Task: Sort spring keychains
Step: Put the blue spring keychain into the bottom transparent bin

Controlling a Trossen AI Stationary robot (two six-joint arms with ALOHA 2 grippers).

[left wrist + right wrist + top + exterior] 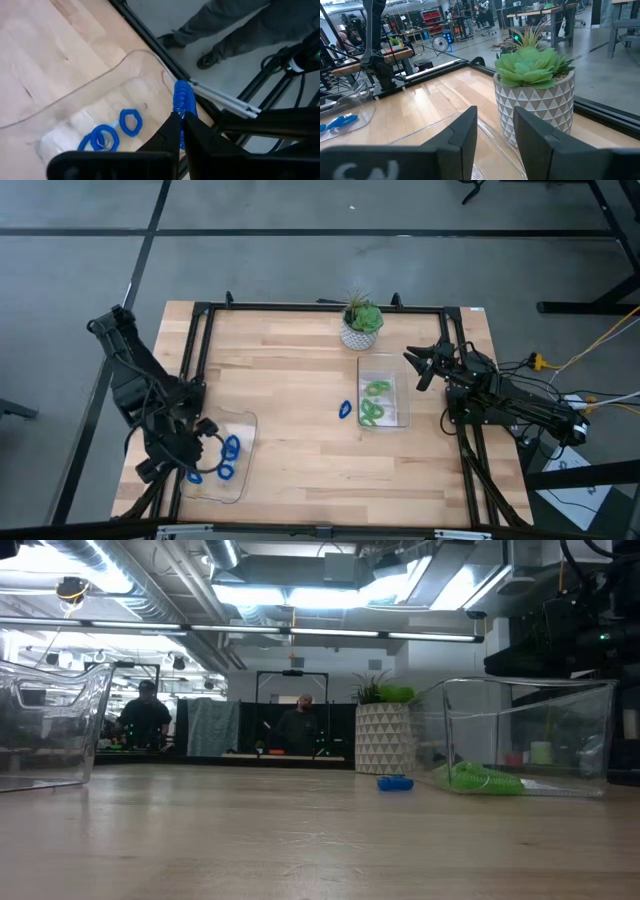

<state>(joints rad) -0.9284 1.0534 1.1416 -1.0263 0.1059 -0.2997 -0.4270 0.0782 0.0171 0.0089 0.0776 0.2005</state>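
**What the frames left unclear**

In the high view's lower left, the left gripper (192,452) and its arm covered part of the left clear tray (240,480), hiding whatever lay beneath. The green spring keychains (376,402) in the right clear tray (402,420) merged into a tangle too small to count. In the low view, the left tray was cut off by the left edge, and two people (145,718) at centre left were too distant to make out.

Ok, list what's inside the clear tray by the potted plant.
Inside the clear tray: green keychains, a few coiled together; their exact count is hidden by overlap. No blue ones inside; one blue keychain lies outside.
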